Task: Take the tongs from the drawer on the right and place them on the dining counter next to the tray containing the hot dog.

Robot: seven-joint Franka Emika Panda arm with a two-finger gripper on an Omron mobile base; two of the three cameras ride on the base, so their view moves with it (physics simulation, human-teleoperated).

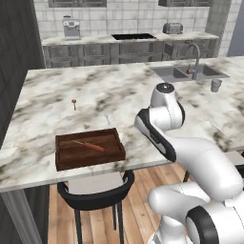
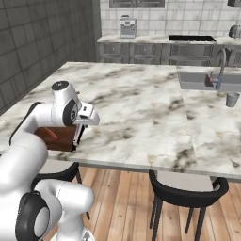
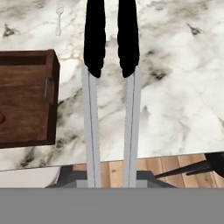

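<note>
While the gripper (image 3: pixel 112 181) pinches the tongs (image 3: pixel 111 39) above the worktop (image 3: pixel 175 96) edge, bare marble lies beside the tray (image 3: pixel 26 100).

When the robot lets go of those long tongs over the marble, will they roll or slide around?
The long metal tongs with black tips look stiff: both silvery arms run straight. Flat, narrow arms probably won't roll. On the smooth white marble dining counter they might skid slightly, perhaps towards the dark brown wooden tray beside them.

My arm (image 1: pixel 190 157) is glossy white with rounded links, dark joint bands and a black-capped round joint behind my end effector (image 2: pixel 81 134).
</note>
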